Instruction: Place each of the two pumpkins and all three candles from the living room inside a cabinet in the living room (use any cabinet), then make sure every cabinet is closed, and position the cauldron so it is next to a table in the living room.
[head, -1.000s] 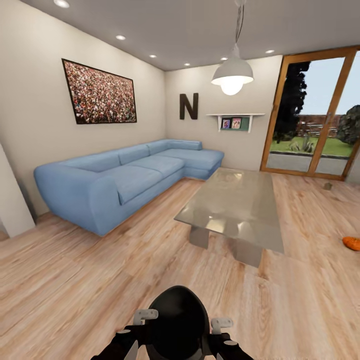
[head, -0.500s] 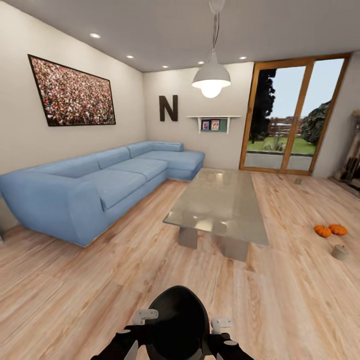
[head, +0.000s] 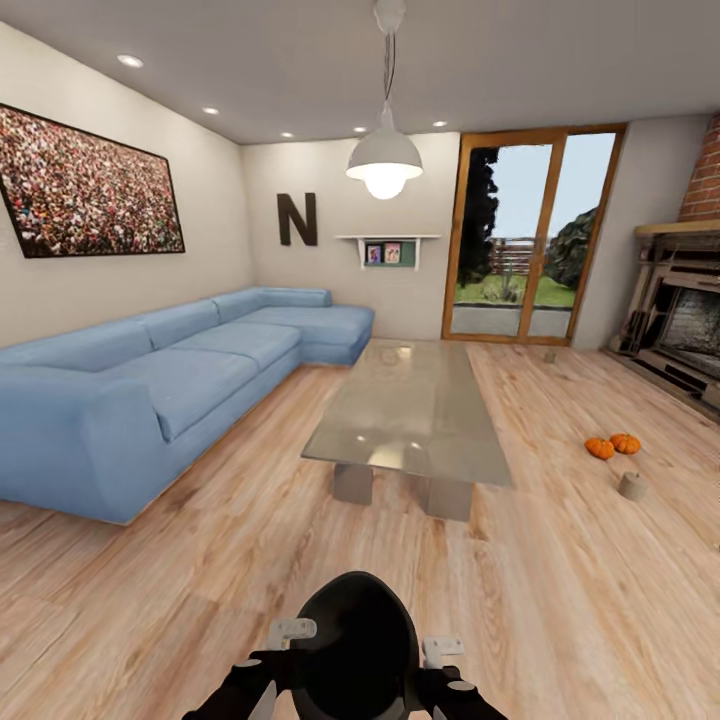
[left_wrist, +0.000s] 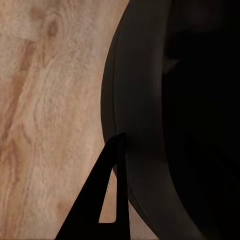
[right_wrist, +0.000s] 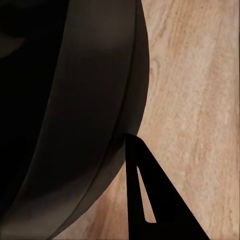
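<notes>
Two small orange pumpkins (head: 612, 446) lie side by side on the wood floor at the right, beyond the glass table (head: 410, 410). A short beige candle (head: 632, 486) stands on the floor just in front of them. Another small beige object (head: 549, 354) sits on the floor by the glass door, too small to identify. Both arms reach forward, holding the black cauldron between them. In each wrist view, one dark finger (left_wrist: 97, 212) (right_wrist: 150, 200) is against the side of the cauldron. The cabinet is out of view.
A long blue corner sofa (head: 170, 380) runs along the left wall. A brick fireplace (head: 685, 320) with a raised hearth stands at the right. A wood-framed glass door (head: 520, 240) is in the far wall. Open floor lies between me and the table.
The whole view has swung to the right. The sofa and table have slid left in the picture, and both pumpkins, the candle and the fireplace have come into view. The arms have not moved.
</notes>
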